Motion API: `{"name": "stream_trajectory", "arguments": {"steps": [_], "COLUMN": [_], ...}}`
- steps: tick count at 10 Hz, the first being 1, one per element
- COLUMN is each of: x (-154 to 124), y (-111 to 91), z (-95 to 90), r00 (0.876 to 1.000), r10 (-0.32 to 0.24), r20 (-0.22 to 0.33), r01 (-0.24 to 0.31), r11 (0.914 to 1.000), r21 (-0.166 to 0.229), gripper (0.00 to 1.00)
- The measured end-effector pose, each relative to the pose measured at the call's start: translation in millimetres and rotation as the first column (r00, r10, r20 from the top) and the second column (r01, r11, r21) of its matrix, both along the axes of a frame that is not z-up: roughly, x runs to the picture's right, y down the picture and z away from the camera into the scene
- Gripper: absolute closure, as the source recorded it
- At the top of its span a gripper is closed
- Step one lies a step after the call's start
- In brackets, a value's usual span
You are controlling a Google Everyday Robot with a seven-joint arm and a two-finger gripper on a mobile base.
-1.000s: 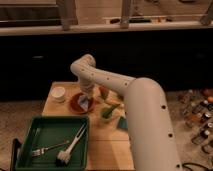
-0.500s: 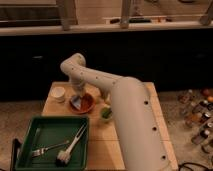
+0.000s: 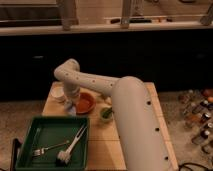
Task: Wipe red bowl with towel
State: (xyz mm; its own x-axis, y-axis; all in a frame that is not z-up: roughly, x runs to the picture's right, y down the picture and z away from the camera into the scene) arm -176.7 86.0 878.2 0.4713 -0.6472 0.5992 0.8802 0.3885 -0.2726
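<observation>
At the near left of the wooden surface (image 3: 152, 102) sits a green tray (image 3: 29, 146) holding a fork (image 3: 49, 149) and a brush (image 3: 70, 148). Beyond it, at the far left, stands a small white bowl (image 3: 58, 93). The hand (image 3: 71, 104) hangs low just beside the red bowl's (image 3: 85, 103) left rim, with a pale cloth (image 3: 69, 109) under it. I cannot tell how far open the hand is, but it grips the cloth. Right of the red bowl is a small green cup (image 3: 106, 113), then the thick white arm (image 3: 131, 117).

Single high view, facing down along arm (image 3: 127, 115); jaws beside red bowl (image 3: 86, 103).
</observation>
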Motion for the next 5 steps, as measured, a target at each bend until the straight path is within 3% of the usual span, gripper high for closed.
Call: {"name": "stream_trajectory", "arguments": {"steps": [3, 5], "x": [47.4, 84.0], "y": [1.5, -3.8], "z": [-0.7, 2.3], "r00": [0.997, 0.988], "r10": [0.053, 0.108], "r20": [-0.052, -0.113], "r01": [-0.053, -0.109], "r11": [0.9985, 0.994], "r21": [-0.011, -0.004], "gripper": [1.0, 1.0]}}
